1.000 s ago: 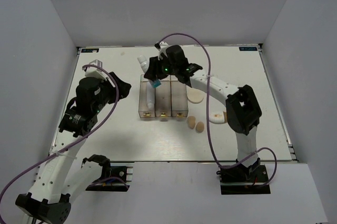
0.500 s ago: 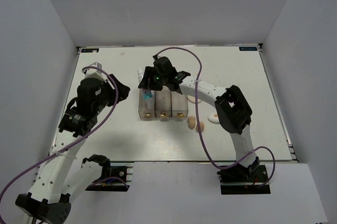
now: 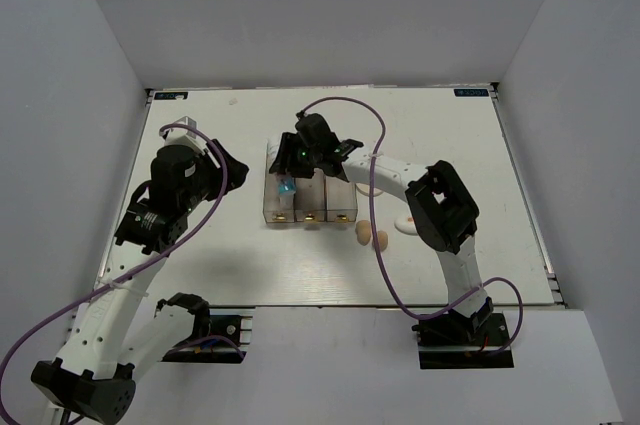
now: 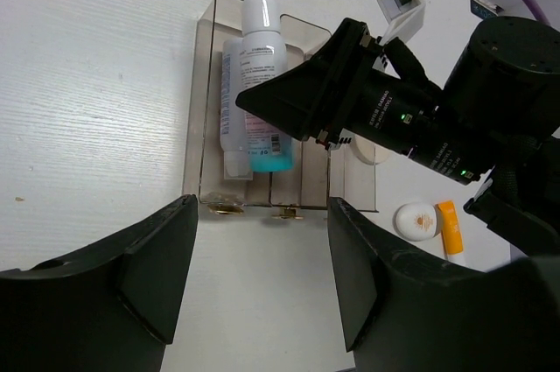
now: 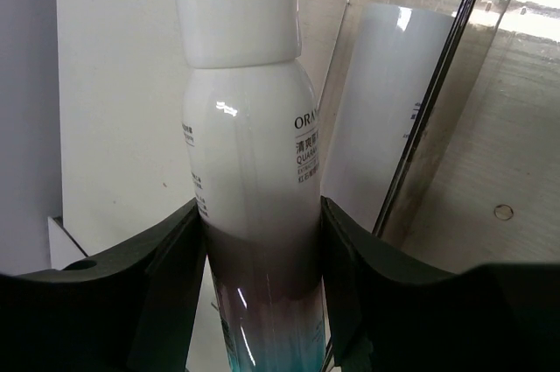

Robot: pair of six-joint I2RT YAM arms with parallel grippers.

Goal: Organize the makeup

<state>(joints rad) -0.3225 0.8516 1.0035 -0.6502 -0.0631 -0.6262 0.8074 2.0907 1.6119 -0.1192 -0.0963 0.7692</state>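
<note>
My right gripper pinches the white bottle, one finger pressed against each side of its body. The bottle's white end points to the far edge of the table and its blue end points back toward my bases. I hold it along the leftmost bin, and its white end reaches past that bin's far wall. It hangs above the bin floor. A white tube lies in that bin, below the bottle; in my right wrist view it shows through the clear wall.

The leftmost bin is one of three clear bins standing side by side in the middle of the table.

My left gripper is spread wide and holds nothing. It hovers left of the bins, well apart from them and aimed their way.

To the right of the bins, two tan sponges lie just beside each other. Farther right are a white compact and an orange tube, close together and partly under my right arm.
</note>
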